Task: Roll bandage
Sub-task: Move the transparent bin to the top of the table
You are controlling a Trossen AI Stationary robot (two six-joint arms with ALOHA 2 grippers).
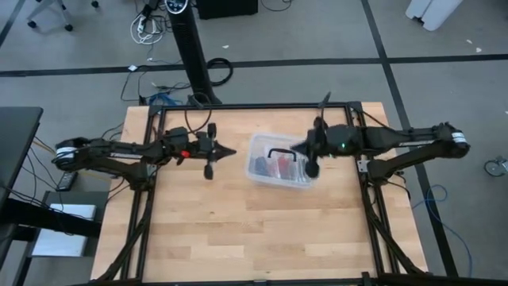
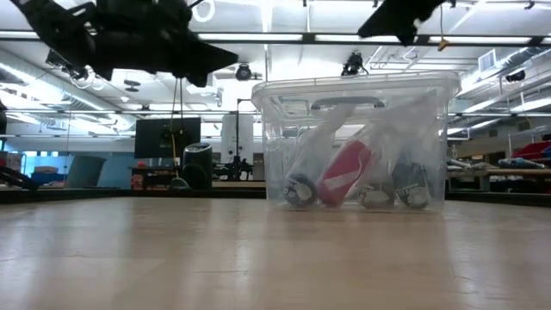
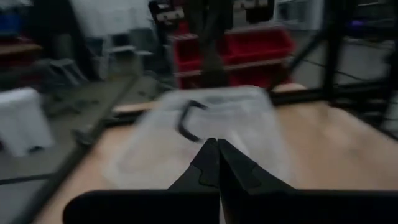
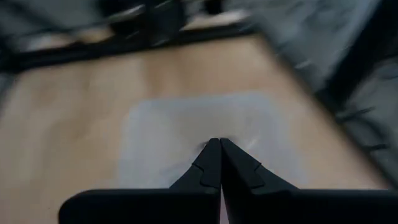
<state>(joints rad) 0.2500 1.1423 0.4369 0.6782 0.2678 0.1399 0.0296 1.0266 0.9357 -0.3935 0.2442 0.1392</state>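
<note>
A clear plastic box (image 1: 279, 161) with a lid and a black handle (image 1: 279, 152) stands near the middle of the wooden bench (image 1: 238, 230). The left gripper (image 1: 229, 151) hangs above the bench just beside the box, and its 2 fingers are pressed together, holding nothing. The right gripper (image 1: 298, 148) is above the lid of the box, also closed and empty.

The lid covers everything inside, so it stands between both grippers and the things in the box. From above, only dark and red shapes show through the plastic. The low view shows more: inside the box there are several clear bags (image 2: 303, 164) leaning upright, a red item (image 2: 344, 172) and small rolls at the bottom. One dark blue roll (image 2: 412, 184) at the right side of the box could be the bandage, but I cannot tell for sure.

The left wrist view shows red bins (image 3: 249, 50) on a shelf in the room beyond the bench.
</note>
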